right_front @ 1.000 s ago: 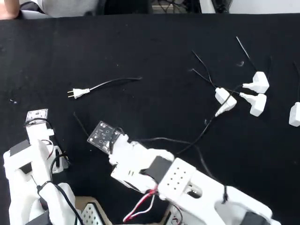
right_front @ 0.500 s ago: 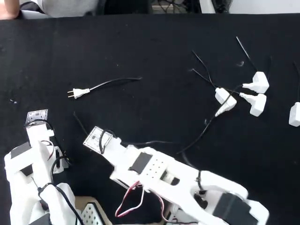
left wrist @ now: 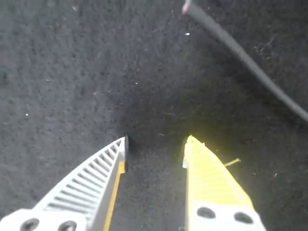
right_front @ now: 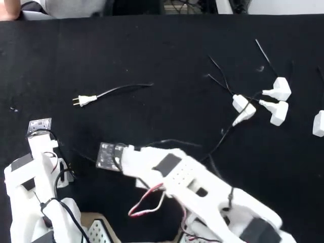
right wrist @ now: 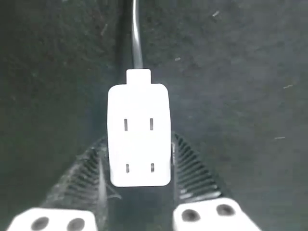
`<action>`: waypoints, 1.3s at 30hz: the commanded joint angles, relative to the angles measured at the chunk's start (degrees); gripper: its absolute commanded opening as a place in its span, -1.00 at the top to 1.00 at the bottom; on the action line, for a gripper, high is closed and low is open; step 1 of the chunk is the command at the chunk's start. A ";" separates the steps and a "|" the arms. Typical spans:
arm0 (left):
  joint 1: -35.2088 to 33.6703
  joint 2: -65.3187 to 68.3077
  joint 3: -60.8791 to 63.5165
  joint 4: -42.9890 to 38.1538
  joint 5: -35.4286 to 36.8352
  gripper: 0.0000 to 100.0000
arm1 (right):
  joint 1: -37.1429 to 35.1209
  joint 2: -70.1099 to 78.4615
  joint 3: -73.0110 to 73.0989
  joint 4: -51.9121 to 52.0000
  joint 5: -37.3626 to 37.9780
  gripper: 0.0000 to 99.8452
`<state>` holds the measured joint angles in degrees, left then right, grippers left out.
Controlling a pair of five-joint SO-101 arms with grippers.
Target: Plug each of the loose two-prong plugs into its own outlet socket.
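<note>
My right gripper (right wrist: 139, 144) is shut on a white outlet socket (right wrist: 138, 127) with two pairs of slots, held just above the black mat; its black cord (right wrist: 136, 33) leads away from it. In the high view the right arm (right_front: 172, 172) lies across the front middle, covering that socket. A loose two-prong plug (right_front: 83, 100) with a black cord lies at the left middle. My left gripper (left wrist: 155, 144) hangs open over bare mat at the front left, beside a black cable (left wrist: 245, 60).
More white sockets lie at the right: one (right_front: 243, 107) with a plug lead across it, a pair (right_front: 278, 90) (right_front: 278, 113), and one (right_front: 318, 124) at the edge. Thin black cords (right_front: 217, 71) trail between them. The left arm (right_front: 30, 172) stands at the front left.
The right arm has swung and straightened, its wrist sinking slightly toward the front of the table. The left arm and the loose plug have not moved.
</note>
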<state>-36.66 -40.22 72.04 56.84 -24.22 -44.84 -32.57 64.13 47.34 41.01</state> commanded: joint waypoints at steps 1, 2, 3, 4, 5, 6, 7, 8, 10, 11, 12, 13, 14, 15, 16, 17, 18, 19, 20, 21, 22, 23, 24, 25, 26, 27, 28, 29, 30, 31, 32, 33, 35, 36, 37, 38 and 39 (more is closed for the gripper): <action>0.31 0.00 0.48 -0.88 -0.35 0.60 | 3.16 -5.76 -1.19 4.22 12.31 0.98; 0.31 0.00 0.48 -0.88 -0.35 0.60 | 3.08 -6.46 -0.22 4.84 13.89 0.98; 0.31 0.00 0.48 -0.88 -0.35 0.60 | 2.99 -6.73 0.48 4.92 14.24 0.98; 0.31 0.00 0.48 -0.88 -0.35 0.60 | 2.90 -6.73 1.10 4.04 13.45 0.98; 0.31 0.00 0.48 -0.88 -0.35 0.60 | 2.81 -6.73 1.71 2.46 11.69 0.98; 0.31 0.00 0.48 -0.88 -0.35 0.60 | 2.73 -6.73 2.15 0.79 9.32 0.97; 0.31 0.00 0.48 -0.88 -0.35 0.60 | 2.73 -6.73 2.33 -0.26 6.42 0.95; 0.31 0.00 0.48 -0.88 -0.35 0.60 | 2.73 -6.73 2.42 -0.44 3.78 0.88; 0.31 0.00 0.48 -0.88 -0.35 0.60 | 2.64 -6.73 2.33 -0.18 -0.35 0.67; 0.31 0.00 0.48 -0.88 -0.35 0.60 | 2.64 -6.73 2.33 -0.18 -1.67 0.54; 0.31 0.00 0.48 -0.88 -0.35 0.60 | 2.64 -6.73 2.24 -0.18 -2.46 0.43; 0.31 0.00 0.57 -0.88 -0.35 0.60 | 2.73 -6.99 1.89 -0.18 -2.73 0.32; 0.31 0.00 0.57 -0.88 -0.35 0.60 | 2.81 -7.16 1.89 -0.09 -3.08 0.25; 0.31 0.00 0.57 -0.88 -0.35 0.60 | 2.81 -7.16 1.54 0.26 -3.34 0.20; 0.31 0.00 0.48 -0.88 -0.35 0.60 | 2.73 -7.16 0.84 1.58 -3.34 0.18; 0.31 0.00 0.40 -0.88 -0.35 0.60 | 2.46 -7.16 -0.13 3.52 -3.34 0.19; 0.40 0.00 0.40 -0.88 -0.35 0.60 | 2.46 -7.16 -1.54 5.80 -3.34 0.21; 0.40 0.00 0.40 -0.88 -0.35 0.60 | 2.55 -7.16 -3.30 7.82 -3.34 0.23; 0.40 0.00 0.40 -0.88 -0.35 0.60 | 2.73 -7.16 -5.14 10.02 -3.34 0.24; 0.40 0.00 0.40 -0.88 -0.35 0.60 | 2.90 -7.16 -7.25 12.40 -3.34 0.26; 0.40 0.00 0.31 -0.79 -0.35 0.60 | 3.52 -7.16 -9.45 15.12 -3.34 0.28; 0.31 -0.09 -0.22 -0.70 -0.44 0.60 | 4.31 -7.16 -11.91 17.93 -3.34 0.30; 0.13 -0.09 -1.36 0.09 -0.44 0.60 | 5.10 -7.25 -14.55 20.66 -3.43 0.31; -0.22 -0.09 -3.82 2.20 -0.70 0.60 | 5.98 -7.25 -17.36 23.38 -4.57 0.31; -0.40 -0.09 -7.34 5.19 -0.70 0.60 | 7.12 -7.25 -20.26 26.02 -6.86 0.31; -0.40 -0.09 -11.56 8.70 -0.79 0.60 | 8.26 -7.43 -23.34 29.10 -9.41 0.31; -0.22 -0.09 -16.13 11.34 -0.79 0.60 | 9.23 -7.87 -26.15 31.82 -11.52 0.31; -0.13 0.53 -21.05 12.75 -0.44 0.60 | 10.11 -8.84 -28.53 34.11 -12.92 0.31; 0.13 0.70 -25.19 12.92 -0.09 0.60 | 10.99 -10.24 -29.85 35.69 -13.36 0.31; 0.48 1.05 -28.70 12.66 1.23 0.60 | 11.87 -12.26 -30.11 35.96 -13.19 0.31; 1.01 1.76 -31.87 12.13 3.34 0.60 | 12.75 -14.73 -29.58 35.78 -13.27 0.31; 2.24 2.99 -35.12 12.13 5.10 0.60 | 13.54 -17.63 -28.18 34.73 -13.36 0.31; 4.97 6.95 -40.40 12.13 7.38 0.60 | 14.68 -23.34 -23.96 32.26 -13.71 0.31; 6.90 9.85 -43.21 12.22 8.18 0.60 | 15.12 -26.33 -21.32 31.03 -13.80 0.31; 8.75 13.27 -45.76 12.22 8.97 0.60 | 15.65 -28.88 -18.86 30.07 -13.80 0.31; 10.68 17.14 -48.66 12.22 9.32 0.60 | 16.53 -31.43 -16.22 29.10 -13.80 0.31; 12.44 21.19 -51.74 12.22 9.41 0.59 | 17.58 -33.71 -13.93 28.48 -13.89 0.31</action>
<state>-29.19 -27.65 30.64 68.53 -16.31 -30.15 -59.30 45.67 78.37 27.65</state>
